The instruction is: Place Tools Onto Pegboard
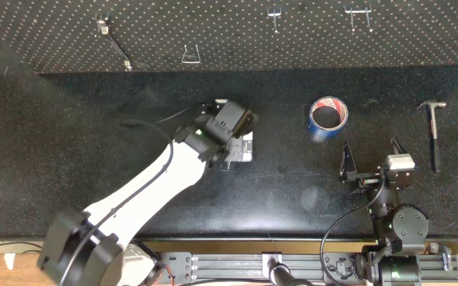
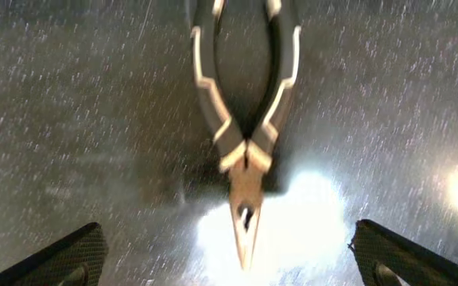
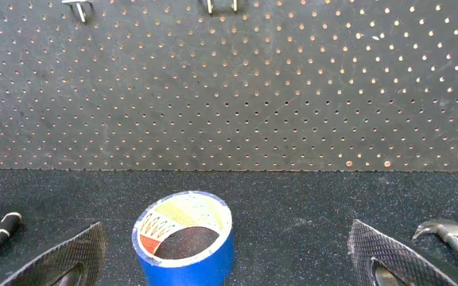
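Note:
Pliers (image 2: pixel 245 119) with grey and black handles lie flat on the dark table mat, nose toward my left wrist camera. My left gripper (image 2: pixel 225 232) hangs open just above them, one finger on each side of the nose. From above, the left gripper (image 1: pixel 230 127) is near the table's middle, with the pliers (image 1: pixel 242 149) lit beneath it. A blue tape roll (image 3: pixel 185 238) stands in front of my open right gripper (image 3: pixel 227 230), which holds nothing. A hammer (image 1: pixel 432 131) lies at the far right. The pegboard (image 1: pixel 237 32) runs along the back.
A wrench (image 1: pixel 114 45) hangs on the pegboard at the left. Bare hooks (image 1: pixel 191 56) (image 1: pixel 274 16) (image 1: pixel 359 16) stick out farther right. The right gripper (image 1: pixel 370 156) sits low near its base, close to the tape roll (image 1: pixel 327 117).

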Controlling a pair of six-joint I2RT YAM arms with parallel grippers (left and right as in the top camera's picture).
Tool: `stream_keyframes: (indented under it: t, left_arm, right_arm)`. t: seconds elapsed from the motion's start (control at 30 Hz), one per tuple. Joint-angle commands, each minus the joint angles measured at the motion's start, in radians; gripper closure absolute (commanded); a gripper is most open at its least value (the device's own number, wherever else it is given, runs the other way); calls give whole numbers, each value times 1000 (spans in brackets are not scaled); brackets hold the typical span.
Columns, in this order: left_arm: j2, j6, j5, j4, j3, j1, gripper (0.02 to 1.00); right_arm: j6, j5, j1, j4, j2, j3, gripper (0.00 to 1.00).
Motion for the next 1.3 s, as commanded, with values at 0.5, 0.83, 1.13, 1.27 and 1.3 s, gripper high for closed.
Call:
stream_keyframes:
  t: [0.5,0.83,1.13,1.27,1.3]
  left_arm:
    - [180,-51,19,8,132,83,20]
    - [235,31,64,93,132,95,23]
    - [249,128,104,96,132,149,20]
    - [249,164,126,89,141,151,20]
    - [249,164,145,73,152,154,20]
  right_arm:
    - [-14,2,-4,-4,-6,-3,1]
    - [-14,2,-4,-3,-6,-3,1]
    - [-14,2,-4,-3,-6,-3,1]
    - [-14,2,-4,-4,-6,-3,1]
    - [-14,2,-4,-4,-6,-3,1]
